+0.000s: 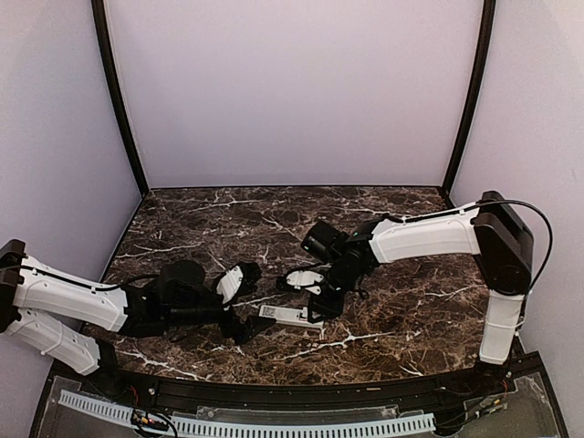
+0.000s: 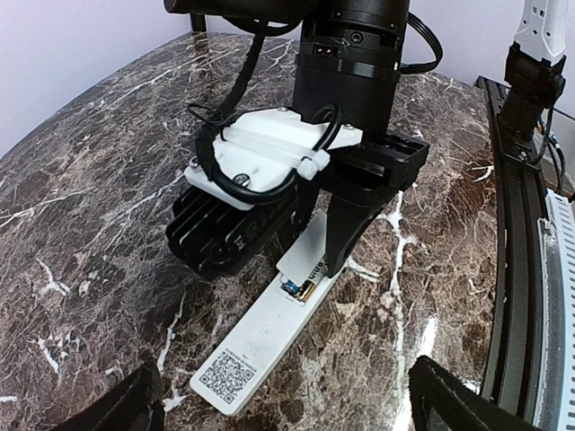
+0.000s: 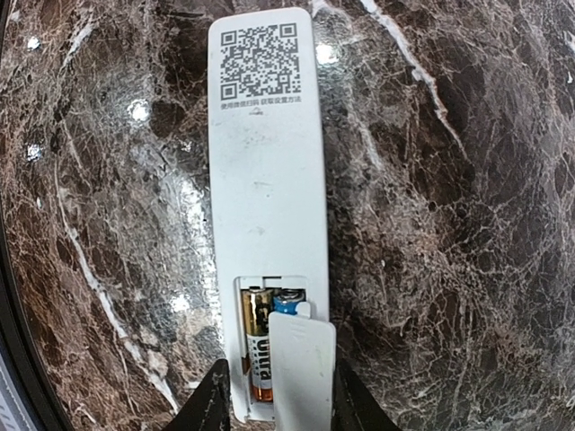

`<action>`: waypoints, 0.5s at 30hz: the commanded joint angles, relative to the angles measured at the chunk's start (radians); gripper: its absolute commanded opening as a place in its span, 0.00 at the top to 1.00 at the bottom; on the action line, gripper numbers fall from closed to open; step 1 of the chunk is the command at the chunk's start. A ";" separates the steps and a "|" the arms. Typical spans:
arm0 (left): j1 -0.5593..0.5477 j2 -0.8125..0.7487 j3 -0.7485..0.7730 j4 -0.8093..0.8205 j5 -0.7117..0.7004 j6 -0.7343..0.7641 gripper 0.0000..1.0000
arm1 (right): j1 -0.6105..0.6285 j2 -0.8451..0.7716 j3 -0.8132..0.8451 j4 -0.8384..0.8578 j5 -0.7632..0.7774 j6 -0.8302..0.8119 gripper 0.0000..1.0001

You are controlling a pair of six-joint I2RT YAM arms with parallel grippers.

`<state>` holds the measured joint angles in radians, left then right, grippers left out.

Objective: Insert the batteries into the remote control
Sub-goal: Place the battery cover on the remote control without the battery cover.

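Worktop [image 1: 392,301]: dark brown marble-pattern slab with white veining, glossy, lamp glare showing in the right wrist view

Remote control [image 3: 265,180]: slim white plastic bar with rounded corners and a matt surface, lying flat on the worktop, back face up

Remote position: near the middle of the worktop, towards the near edge, between the two grippers

Long axis: in the top view it runs roughly left to right with a slight tilt. The QR end points towards the left arm and the compartment end towards the right arm

QR label [image 3: 260,61]: black square code printed on the back, with one line of small text below it

Battery compartment [image 3: 260,296]: rectangular recess at the end away from the code, uncovered at its upper part

Batteries [image 3: 258,346]: two thin cylinders side by side in the recess, parallel to the long axis. One has a gold, black and orange jacket

Blue battery [image 3: 287,303]: only its top end shows; the rest is hidden under the cover

Cover plate [image 3: 301,368]: short flat white plastic piece with rounded corners, lying over the blue battery's side of the recess and slightly skewed

Right gripper [image 3: 278,368]: black fingers straddle the compartment end and the cover plate – whether they press on either cannot be told

Left gripper [image 2: 293,402]: released, fingers spread wide at the frame corners – the QR end lies ahead of them, apart from both
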<state>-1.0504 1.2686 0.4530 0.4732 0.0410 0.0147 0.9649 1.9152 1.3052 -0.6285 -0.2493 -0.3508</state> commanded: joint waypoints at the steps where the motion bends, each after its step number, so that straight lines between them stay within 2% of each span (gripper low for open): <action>1: -0.002 0.009 0.019 -0.017 0.008 -0.004 0.06 | -0.002 0.024 0.005 -0.008 -0.025 -0.019 0.63; 9: -0.002 0.017 0.025 -0.031 0.005 -0.004 0.05 | -0.007 0.045 0.015 -0.018 -0.021 -0.033 0.57; 15: -0.002 0.018 0.025 -0.033 0.003 -0.003 0.05 | -0.006 0.059 0.028 -0.014 -0.019 -0.033 0.57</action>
<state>-1.0504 1.2827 0.4561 0.4622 0.0410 0.0143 0.9615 1.9553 1.3056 -0.6357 -0.2649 -0.3729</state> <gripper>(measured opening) 0.949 0.429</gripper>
